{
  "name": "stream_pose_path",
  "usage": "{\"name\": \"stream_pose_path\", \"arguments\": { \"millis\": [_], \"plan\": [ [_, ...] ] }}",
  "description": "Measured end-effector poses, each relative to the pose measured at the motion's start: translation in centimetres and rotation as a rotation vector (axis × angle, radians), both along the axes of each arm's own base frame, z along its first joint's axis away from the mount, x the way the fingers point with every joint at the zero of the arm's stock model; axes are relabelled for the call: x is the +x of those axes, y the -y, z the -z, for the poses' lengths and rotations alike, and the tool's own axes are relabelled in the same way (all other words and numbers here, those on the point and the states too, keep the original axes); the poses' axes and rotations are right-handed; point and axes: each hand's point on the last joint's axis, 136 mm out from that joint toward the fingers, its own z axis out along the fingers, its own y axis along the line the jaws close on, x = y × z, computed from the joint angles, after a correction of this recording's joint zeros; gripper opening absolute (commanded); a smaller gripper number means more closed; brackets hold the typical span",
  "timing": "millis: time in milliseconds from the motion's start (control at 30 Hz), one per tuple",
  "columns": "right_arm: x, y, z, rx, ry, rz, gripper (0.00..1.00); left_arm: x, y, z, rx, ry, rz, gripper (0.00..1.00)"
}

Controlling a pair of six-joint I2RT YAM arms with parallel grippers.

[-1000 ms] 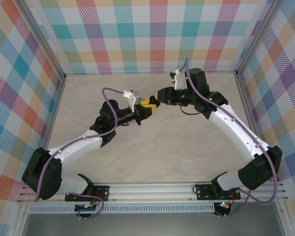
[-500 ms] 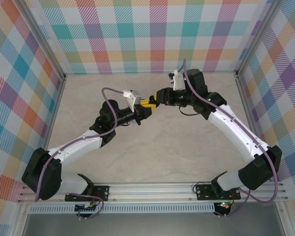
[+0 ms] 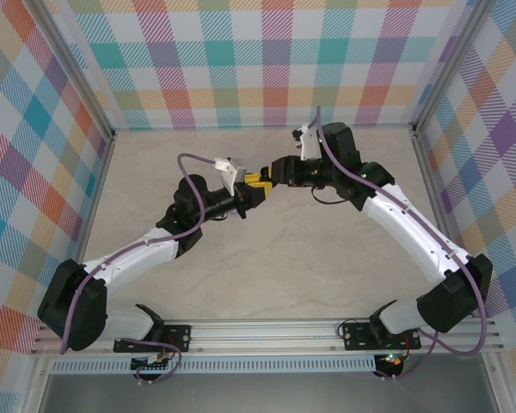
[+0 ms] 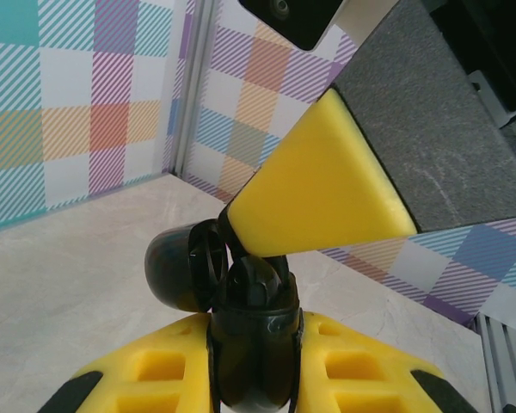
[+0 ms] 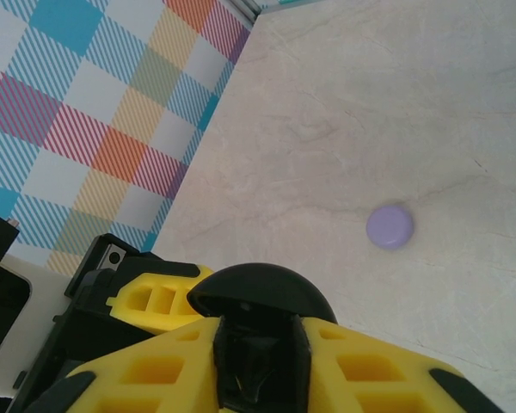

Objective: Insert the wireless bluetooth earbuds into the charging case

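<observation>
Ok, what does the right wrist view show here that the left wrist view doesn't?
Right wrist view adds: a round lavender case lying by itself on the table. Left wrist view adds: a yellow finger of the right end effector reaching down to the black case, whose lid hangs open sideways. Shared: that black case gripped in the left end effector, the table and the checked walls.

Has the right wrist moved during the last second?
Yes: the right wrist has swung slightly left against the back wall; the right gripper stays by the left gripper, which is shut on the case.
</observation>
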Motion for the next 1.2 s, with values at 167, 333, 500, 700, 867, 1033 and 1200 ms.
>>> {"name": "stream_pose_path", "arguments": {
  "millis": [167, 333, 500, 700, 867, 1033, 1200],
  "plan": [
    [-0.1, 0.1, 0.2, -0.009, -0.007, 0.001, 0.43, 0.0, 0.0, 0.1, 0.001, -0.006, -0.002, 0.07],
    [0.0, 0.4, 0.5, -0.030, -0.006, 0.016, 0.47, 0.0, 0.0, 0.3, 0.005, -0.012, -0.002, 0.07],
    [0.2, 1.7, 0.6, -0.077, 0.012, 0.068, 0.48, 0.0, 0.0, 0.4, 0.009, -0.018, -0.001, 0.07],
    [0.3, 4.6, -0.8, -0.101, 0.056, 0.145, 0.44, -0.7, 0.4, 0.4, 0.004, -0.024, 0.045, 0.07],
    [1.3, 7.8, -0.8, -0.111, 0.057, 0.197, 0.38, -1.6, 0.9, -1.0, -0.019, -0.015, 0.112, 0.07],
    [1.2, 8.2, 1.3, -0.119, 0.010, 0.140, 0.32, -2.6, 1.5, -2.7, -0.044, 0.001, 0.182, 0.07],
    [0.7, 7.0, 2.6, -0.092, -0.032, 0.040, 0.29, -3.5, 1.8, -4.0, -0.061, 0.016, 0.245, 0.07]
  ]
}}
